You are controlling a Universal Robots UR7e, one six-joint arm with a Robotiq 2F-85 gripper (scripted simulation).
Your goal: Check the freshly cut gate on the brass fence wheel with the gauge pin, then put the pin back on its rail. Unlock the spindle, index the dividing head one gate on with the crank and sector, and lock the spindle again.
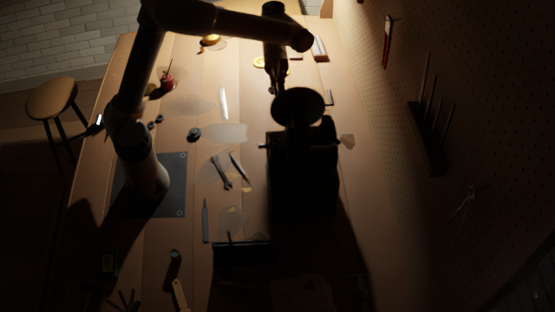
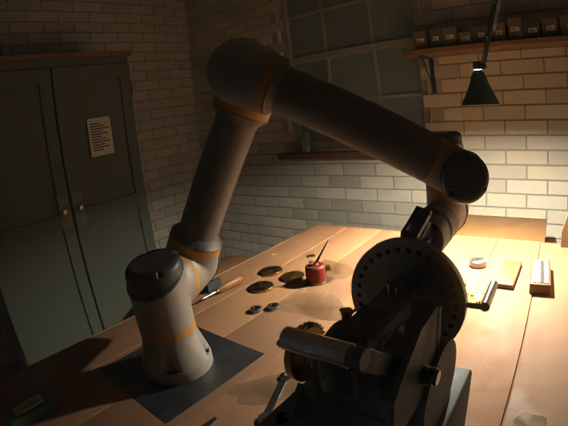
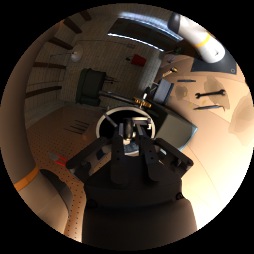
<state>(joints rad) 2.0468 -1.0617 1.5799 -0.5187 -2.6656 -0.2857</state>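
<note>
The dividing head (image 2: 379, 350) stands dark on the bench near the pegboard wall, its round index plate (image 2: 407, 294) with a ring of holes facing the lit end of the bench. The brass fence wheel (image 3: 141, 103) shows at the head's far end. My gripper (image 3: 128, 135) is at the face of the index plate (image 1: 298, 106), and its fingers are closed around the dark knob of the crank handle (image 3: 128, 129). The sector arms (image 3: 141, 121) lie across the plate just beyond the knob. The gauge pin is not plainly visible.
A pegboard wall (image 1: 455, 130) with hanging tools runs behind the head. On the bench lie a spanner (image 1: 221, 172), a scriber (image 1: 239, 167), a file (image 1: 205, 221), a red pot with a brush (image 2: 315, 271) and brass discs (image 2: 270, 271). My arm's base stands on a grey mat (image 1: 173, 182).
</note>
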